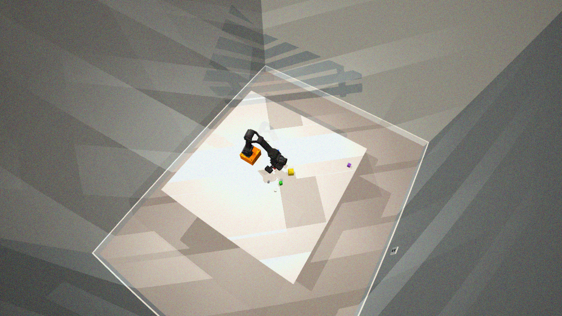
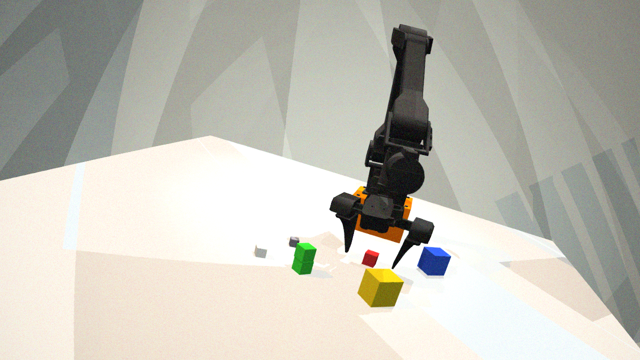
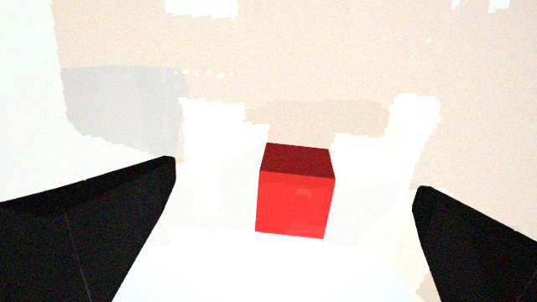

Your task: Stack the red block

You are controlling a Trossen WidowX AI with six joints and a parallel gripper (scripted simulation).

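Observation:
The red block (image 2: 370, 258) (image 3: 294, 201) lies on the table; in the top view only a bit of it shows under the arm. My gripper (image 2: 370, 260) (image 3: 294, 183) is open and points down, with its fingertips a little above the table around the red block. In the wrist view the block sits between the two fingers, touching neither. The green tower (image 2: 304, 258) (image 1: 280, 183) is two green blocks stacked upright, left of the gripper in the exterior view.
A yellow block (image 2: 380, 288) (image 1: 290, 172) stands close in front of the gripper in the exterior view. A blue block (image 2: 433, 261) is to its right. A light grey block (image 2: 260, 251) and a dark grey block (image 2: 294, 242) lie near the tower. A purple block (image 1: 348, 165) is far off.

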